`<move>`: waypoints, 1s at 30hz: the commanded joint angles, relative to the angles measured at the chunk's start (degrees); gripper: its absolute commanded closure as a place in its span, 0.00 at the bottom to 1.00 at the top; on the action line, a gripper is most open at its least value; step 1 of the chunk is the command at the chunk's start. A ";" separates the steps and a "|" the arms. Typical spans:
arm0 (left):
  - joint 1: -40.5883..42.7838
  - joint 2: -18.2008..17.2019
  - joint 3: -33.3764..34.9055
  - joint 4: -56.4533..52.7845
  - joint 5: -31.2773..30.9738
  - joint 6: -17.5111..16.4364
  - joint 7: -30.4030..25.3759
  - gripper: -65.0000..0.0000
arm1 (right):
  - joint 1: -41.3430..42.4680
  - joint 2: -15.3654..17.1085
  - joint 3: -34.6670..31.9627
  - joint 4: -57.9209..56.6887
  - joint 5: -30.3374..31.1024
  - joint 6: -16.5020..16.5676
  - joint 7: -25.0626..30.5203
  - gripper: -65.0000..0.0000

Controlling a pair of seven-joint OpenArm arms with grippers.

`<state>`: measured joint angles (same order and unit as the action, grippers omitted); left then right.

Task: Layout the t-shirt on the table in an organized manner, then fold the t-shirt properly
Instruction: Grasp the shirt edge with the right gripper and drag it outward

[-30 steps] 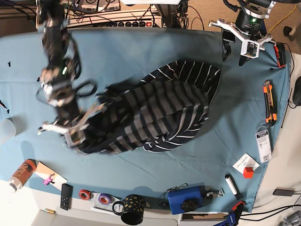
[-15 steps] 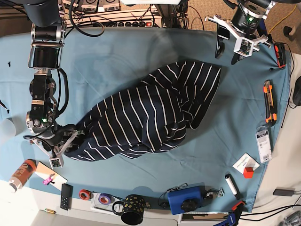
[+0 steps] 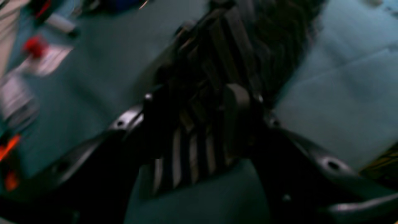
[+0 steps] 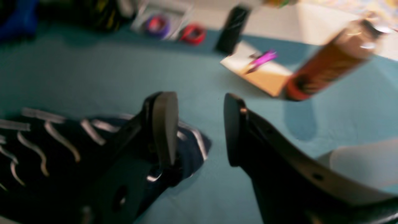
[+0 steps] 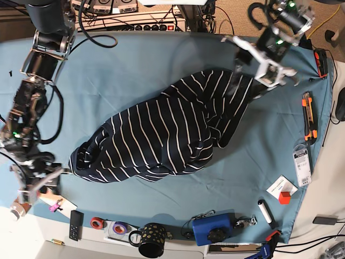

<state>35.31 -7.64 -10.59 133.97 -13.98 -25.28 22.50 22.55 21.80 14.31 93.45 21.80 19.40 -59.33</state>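
Striped t-shirt (image 5: 161, 137) is shown bunched diagonally across the teal table (image 5: 135, 65). Right gripper (image 4: 199, 130) is seen with jaws apart just beside its corner, holding nothing. Left gripper (image 3: 199, 124) is shown partly open over the opposite end.

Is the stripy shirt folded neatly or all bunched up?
Bunched up. The t-shirt lies in a rumpled heap on the table, its stripes bending around folds, with no sleeves laid out flat.
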 commanded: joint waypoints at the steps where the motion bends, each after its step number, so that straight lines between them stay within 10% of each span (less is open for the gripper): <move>1: -0.96 -0.04 1.70 0.00 0.28 0.46 -1.51 0.55 | 0.94 0.76 1.92 0.76 1.38 0.37 0.94 0.62; 12: -16.57 0.02 18.18 -15.54 11.69 12.28 -1.25 0.55 | -11.65 0.76 17.84 0.72 12.41 8.37 -2.62 0.62; 24: -27.74 2.99 19.10 -29.05 3.52 8.72 1.11 0.56 | -20.22 0.74 27.50 0.72 22.53 15.37 -8.46 0.62; 30: -34.10 5.60 19.10 -29.14 3.21 13.07 3.21 1.00 | -22.29 0.74 27.54 0.72 22.58 15.37 -8.94 0.62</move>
<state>2.15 -2.42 8.56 103.81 -10.13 -12.25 27.49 -0.38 21.21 41.56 93.27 43.40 34.54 -69.34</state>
